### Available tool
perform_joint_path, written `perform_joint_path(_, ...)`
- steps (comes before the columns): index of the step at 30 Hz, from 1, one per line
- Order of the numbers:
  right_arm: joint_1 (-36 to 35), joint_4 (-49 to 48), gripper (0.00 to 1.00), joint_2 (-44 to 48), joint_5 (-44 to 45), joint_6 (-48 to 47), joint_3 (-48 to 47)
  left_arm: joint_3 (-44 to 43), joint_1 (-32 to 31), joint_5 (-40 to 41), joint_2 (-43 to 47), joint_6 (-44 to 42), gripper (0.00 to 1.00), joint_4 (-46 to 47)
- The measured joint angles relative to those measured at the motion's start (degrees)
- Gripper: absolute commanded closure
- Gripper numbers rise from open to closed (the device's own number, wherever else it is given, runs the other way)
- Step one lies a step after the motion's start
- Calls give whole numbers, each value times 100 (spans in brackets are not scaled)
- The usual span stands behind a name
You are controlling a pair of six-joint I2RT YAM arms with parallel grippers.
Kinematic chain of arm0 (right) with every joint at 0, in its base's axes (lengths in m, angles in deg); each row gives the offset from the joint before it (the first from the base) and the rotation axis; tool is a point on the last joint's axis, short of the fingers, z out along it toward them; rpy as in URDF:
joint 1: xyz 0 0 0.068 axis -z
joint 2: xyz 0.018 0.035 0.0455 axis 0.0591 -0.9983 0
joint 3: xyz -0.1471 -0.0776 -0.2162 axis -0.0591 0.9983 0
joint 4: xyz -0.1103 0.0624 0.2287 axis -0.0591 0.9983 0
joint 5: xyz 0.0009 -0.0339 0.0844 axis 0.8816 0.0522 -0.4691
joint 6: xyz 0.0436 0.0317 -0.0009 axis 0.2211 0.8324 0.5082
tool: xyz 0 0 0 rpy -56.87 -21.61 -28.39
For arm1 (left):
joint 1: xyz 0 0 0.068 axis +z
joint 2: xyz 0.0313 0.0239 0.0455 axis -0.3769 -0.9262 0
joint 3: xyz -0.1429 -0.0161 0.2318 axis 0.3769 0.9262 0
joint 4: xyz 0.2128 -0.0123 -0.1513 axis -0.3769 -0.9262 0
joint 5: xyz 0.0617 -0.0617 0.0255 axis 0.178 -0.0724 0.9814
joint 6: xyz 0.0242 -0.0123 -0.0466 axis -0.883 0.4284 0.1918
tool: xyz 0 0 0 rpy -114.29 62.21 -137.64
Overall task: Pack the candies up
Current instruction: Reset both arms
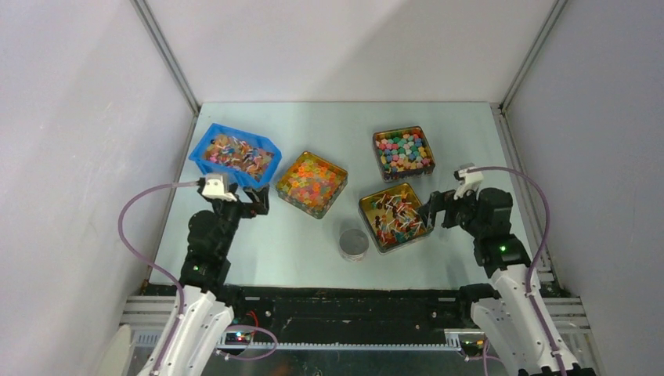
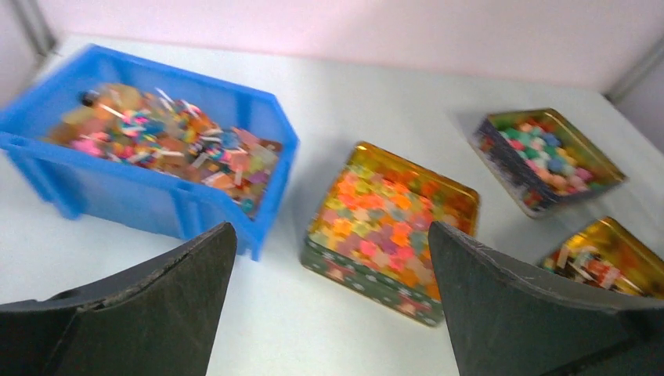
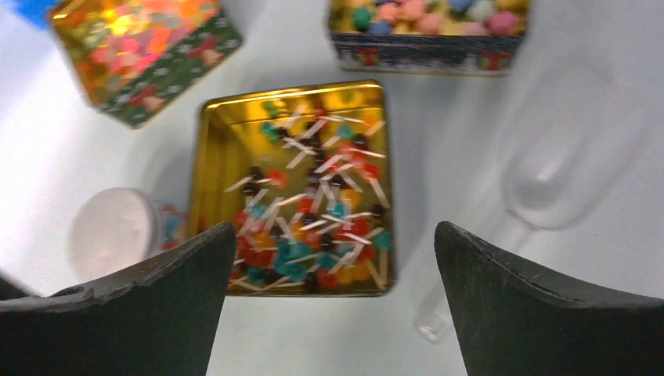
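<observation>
The candies [image 3: 313, 205], small red, blue, green and orange heads on thin white sticks, lie in an open gold tin [image 3: 205, 172] near the table's middle front [image 1: 394, 216]. More mixed sweets with sticks fill a blue bin [image 2: 117, 184] at the back left [image 1: 235, 155]. My right gripper [image 3: 333, 305] hangs open just in front of the gold tin's near edge, nothing between its fingers; from above it sits at that tin's right side [image 1: 430, 212]. My left gripper [image 2: 329, 305] is open and empty, in front of the blue bin [image 1: 258, 202].
A green-sided tin of orange and pink sweets [image 1: 312, 183] stands beside the bin. A tin of round pastel sweets [image 1: 403, 153] stands behind the gold tin. A small white-lidded jar [image 1: 353, 244] is left of the gold tin. A clear plastic scoop [image 3: 560, 168] lies to its right.
</observation>
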Motion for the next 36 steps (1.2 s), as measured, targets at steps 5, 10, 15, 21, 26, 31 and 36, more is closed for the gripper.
perform_joint_path(5,369,-428,0,262,654,-234,612,323,61,654,-11,-479,0,461)
perform_joint_path(10,590,-1355,0,63,981,-282,1320,826,109,1104,-422,-940,0,909)
perform_joint_path(15,848,-2551,0,-599,1123,-289,1792,1204,177,1279,-1014,-1333,0,1561)
perform_joint_path(21,1121,-3794,0,-1283,1167,-363,2059,1547,337,1198,-2181,-1683,0,2874)
perform_joint_path(26,1397,-4555,1,-1606,1071,-426,2105,1460,575,800,-3390,-1919,0,3976)
perform_joint_path(31,1456,-5167,1,-2133,881,-463,2085,1274,1165,157,-3991,-1860,0,4607)
perform_joint_path(36,1449,-5327,0,-3110,529,-509,1600,1449,1707,-129,-4555,-1556,0,5757)
